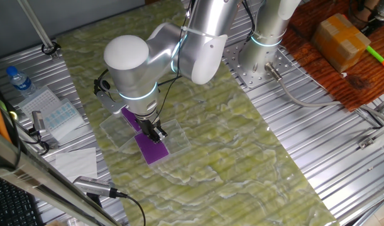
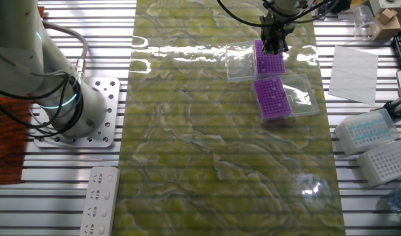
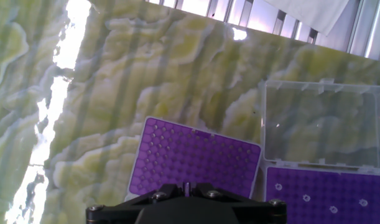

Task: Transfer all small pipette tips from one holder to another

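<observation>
purple is the colour to watch here: we've got two purple tip racks side by side on the green marbled mat (image 2: 207, 131). in the hand view the empty-looking rack (image 3: 193, 163) sits just ahead of our fingers, and the rack with the small pipette tips (image 3: 331, 199) is off to the right of them, where a few pale dots show in its holes. a clear lid (image 3: 323, 124) lies open beyond that one.

our gripper (image 1: 155, 132) hangs low over the racks, right above one of them (image 2: 268, 60) in the other fixed view, with the second rack (image 2: 272, 98) just beside it. honestly we cannot tell how wide the fingers are or whether a tip is pinched; the tips of them are hidden behind the black housing in the hand view and too small elsewhere.

what could go wrong imo: the holes are tiny and packed tight, so a slight sideways offset could jam a tip against the plate or nudge the light rack across the mat. the lid edge is close too.
</observation>
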Tool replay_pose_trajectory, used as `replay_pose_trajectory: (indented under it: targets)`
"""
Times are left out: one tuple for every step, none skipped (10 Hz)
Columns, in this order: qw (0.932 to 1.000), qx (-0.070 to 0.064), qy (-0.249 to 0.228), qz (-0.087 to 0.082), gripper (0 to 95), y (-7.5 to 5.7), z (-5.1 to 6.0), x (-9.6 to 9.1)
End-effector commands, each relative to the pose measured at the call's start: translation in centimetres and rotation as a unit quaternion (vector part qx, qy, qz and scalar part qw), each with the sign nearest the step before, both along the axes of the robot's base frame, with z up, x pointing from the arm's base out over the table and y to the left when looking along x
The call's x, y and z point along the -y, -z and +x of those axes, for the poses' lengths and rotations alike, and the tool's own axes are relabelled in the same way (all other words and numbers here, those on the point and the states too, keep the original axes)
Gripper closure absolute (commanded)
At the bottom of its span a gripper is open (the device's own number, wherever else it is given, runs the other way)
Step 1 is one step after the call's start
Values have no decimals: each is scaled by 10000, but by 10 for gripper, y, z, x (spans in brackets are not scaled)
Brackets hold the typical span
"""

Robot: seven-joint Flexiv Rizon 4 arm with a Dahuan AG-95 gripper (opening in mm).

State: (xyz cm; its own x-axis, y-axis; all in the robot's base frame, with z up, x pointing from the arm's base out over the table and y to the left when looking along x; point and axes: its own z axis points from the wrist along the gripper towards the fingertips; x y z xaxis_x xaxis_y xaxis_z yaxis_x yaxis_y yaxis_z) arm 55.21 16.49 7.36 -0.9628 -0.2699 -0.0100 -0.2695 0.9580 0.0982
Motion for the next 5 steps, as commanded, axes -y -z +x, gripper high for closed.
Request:
replay_pose_trajectory:
  targets:
    - [10000,-5,50,-6,950,1,0,0]
    - [10000,-10,78,0,950,-1,0,0]
    - [10000,-16,89,-4,950,-3,1,-1]
    - [10000,-16,89,-4,950,-3,1,-1]
    - [9999,-14,105,4,950,-3,1,-1]
